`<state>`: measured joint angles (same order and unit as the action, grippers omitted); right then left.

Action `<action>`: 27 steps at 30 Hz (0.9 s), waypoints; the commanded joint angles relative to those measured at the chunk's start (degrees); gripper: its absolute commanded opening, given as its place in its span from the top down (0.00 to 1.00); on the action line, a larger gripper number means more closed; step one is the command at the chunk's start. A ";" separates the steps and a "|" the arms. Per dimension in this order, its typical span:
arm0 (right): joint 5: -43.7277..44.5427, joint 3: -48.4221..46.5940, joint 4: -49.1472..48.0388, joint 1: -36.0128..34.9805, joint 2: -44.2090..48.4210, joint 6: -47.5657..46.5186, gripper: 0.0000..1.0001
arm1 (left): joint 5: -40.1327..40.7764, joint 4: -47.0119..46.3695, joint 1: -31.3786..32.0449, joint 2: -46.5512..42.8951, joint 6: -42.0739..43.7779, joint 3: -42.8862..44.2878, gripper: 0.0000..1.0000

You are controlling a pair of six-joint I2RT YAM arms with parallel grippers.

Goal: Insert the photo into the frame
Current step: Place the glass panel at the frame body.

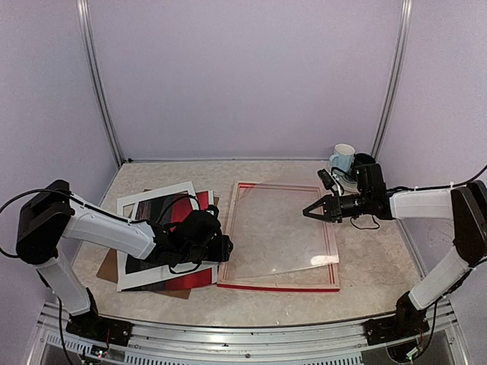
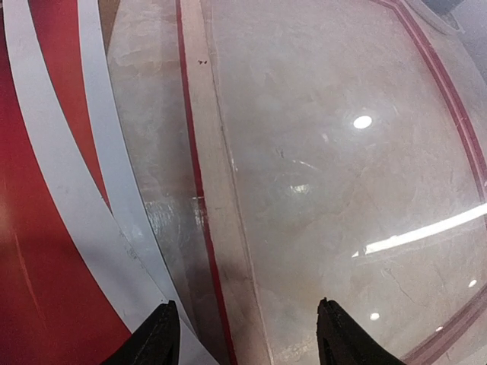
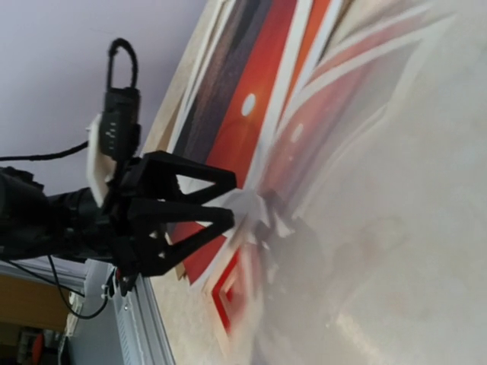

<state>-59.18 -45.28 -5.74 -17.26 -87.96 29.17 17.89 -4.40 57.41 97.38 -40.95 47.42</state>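
I am looking at the frame (image 1: 278, 288), which is lying flat in the middle of the table (image 1: 365, 274), red rails showing and a clear pane (image 1: 278, 228) tilted up over it, its right side raised. The photo (image 1: 156, 209) is lying just left of the frame, under a white mat (image 1: 152, 199) on a brown backing board (image 1: 109, 266), and the left arm is covering part of it.

The left gripper (image 1: 224, 249) is sitting low at the frame's left rail, with its jaws standing apart. From its own camera the rail is running between the two fingers (image 2: 156, 338). I cannot tell whether either finger is touching it.

The right gripper (image 1: 308, 212) is hanging over the frame's right side, jaws pressed together and holding up the right side of the clear pane, pointing toward the left gripper. A pale cup (image 1: 344, 158) is standing beyond the frame's far right corner.
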 commanded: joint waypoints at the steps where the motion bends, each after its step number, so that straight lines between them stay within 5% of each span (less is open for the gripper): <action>1: -0.22 -0.18 -3.17 -0.77 3.23 -1.45 1.00 | 0.70 -0.15 0.42 0.17 -0.69 0.94 0.39; 13: 4.23 0.38 3.70 -1.20 -0.54 -3.43 1.00 | 1.83 0.27 0.38 -1.77 -0.80 -0.17 0.39; 22: 3.37 -1.19 4.36 0.38 -2.71 -0.53 0.48 | 1.54 -0.15 0.37 -1.77 -1.11 -0.57 0.39; 27: 2.23 -2.36 4.12 1.79 -5.01 0.92 0.38 | 1.75 -0.09 0.42 -2.14 -1.05 -0.99 0.39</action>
<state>-55.66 -45.50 -1.50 -16.69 -91.09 28.80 18.87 -4.43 57.41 96.92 -41.80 47.29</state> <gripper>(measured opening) 0.587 0.612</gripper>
